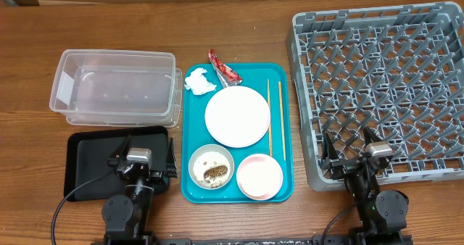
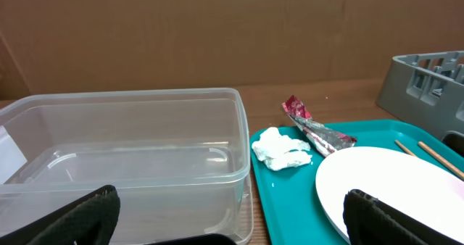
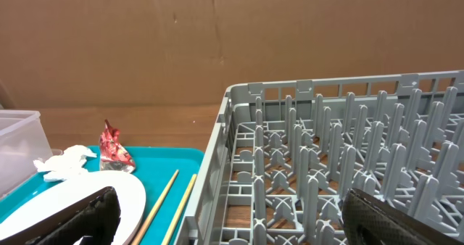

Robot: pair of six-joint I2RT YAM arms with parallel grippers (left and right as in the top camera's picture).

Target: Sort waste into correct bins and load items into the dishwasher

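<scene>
Overhead, a wooden surface (image 1: pixel 239 27) carries a teal tray (image 1: pixel 190 125) of smooth plastic at its centre. On the tray sits a round, glossy white plate (image 1: pixel 237 116). A white bowl (image 1: pixel 198 158) at the plate's 7 o'clock holds brown food scraps (image 1: pixel 215 173) speckled with white grains, and a pale pink bowl (image 1: pixel 259 177) sits at 5 o'clock. Two thin wooden chopsticks (image 1: pixel 268 114) lie parallel along the plate's 3 o'clock side, running 12 to 6. A crumpled white tissue (image 1: pixel 199 81) rests at the plate's 11 o'clock. A crinkled red-and-silver wrapper (image 1: pixel 223 68) lies at 12 o'clock, poking past the tray's far rim.

At the teal tray's 9 to 10 o'clock stands a clear rectangular tub (image 1: pixel 116 93) with rounded corners. A flat black tray (image 1: pixel 87 165) with a low rim lies at the tub's 6 o'clock. At the teal tray's 3 o'clock is a big square grey rack (image 1: pixel 384 78), an open lattice of pegs and walls. Brown cardboard (image 2: pixel 217 35) backs both wrist views.

The left pincer (image 1: pixel 145 147) hangs over the black tray's 3 o'clock edge. Its black fingers (image 2: pixel 72 216) are spread wide and grip nothing. The tub's near wall fills its 12 o'clock, and the tissue and wrapper lie at 1 o'clock, well apart from it.

The right pincer (image 1: pixel 351 147) hangs over the rack's 7 o'clock corner. Its fingers (image 3: pixel 72 216) are equally wide and hold nothing. The rack's lattice lies just ahead, and the chopsticks and plate are at 10 o'clock.
</scene>
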